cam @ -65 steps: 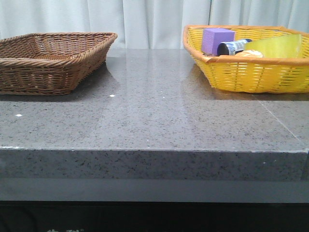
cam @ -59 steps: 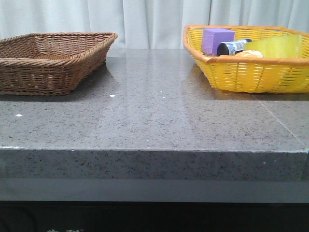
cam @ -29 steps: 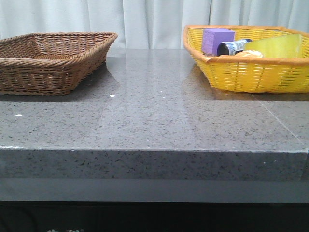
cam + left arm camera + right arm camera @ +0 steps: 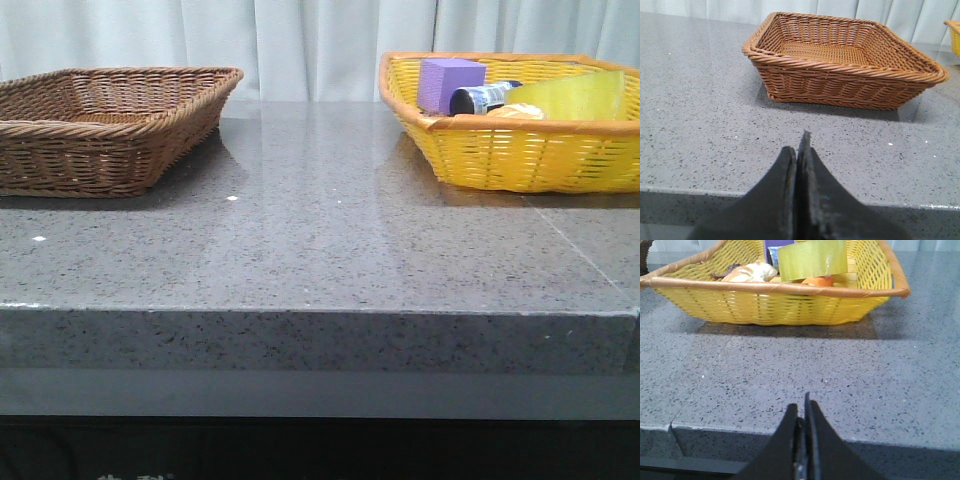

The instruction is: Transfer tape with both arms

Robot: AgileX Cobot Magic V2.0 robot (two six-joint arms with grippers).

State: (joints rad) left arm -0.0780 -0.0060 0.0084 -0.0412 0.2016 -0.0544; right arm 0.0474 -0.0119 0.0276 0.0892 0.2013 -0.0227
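Note:
The tape [image 4: 580, 97], a wide yellow-green roll, lies in the yellow basket [image 4: 520, 150] at the table's back right, and shows in the right wrist view [image 4: 812, 259] standing on edge. My right gripper [image 4: 802, 407] is shut and empty, at the table's front edge, well short of the yellow basket [image 4: 775, 305]. My left gripper [image 4: 797, 145] is shut and empty, at the front edge, facing the brown basket [image 4: 840, 75]. Neither arm shows in the front view.
The brown wicker basket [image 4: 100, 125] stands at the back left with nothing visible inside. In the yellow basket lie a purple block [image 4: 448, 82], a dark bottle [image 4: 485, 97] and pale and orange items [image 4: 750, 272]. Grey speckled table [image 4: 320, 240] lies between the baskets.

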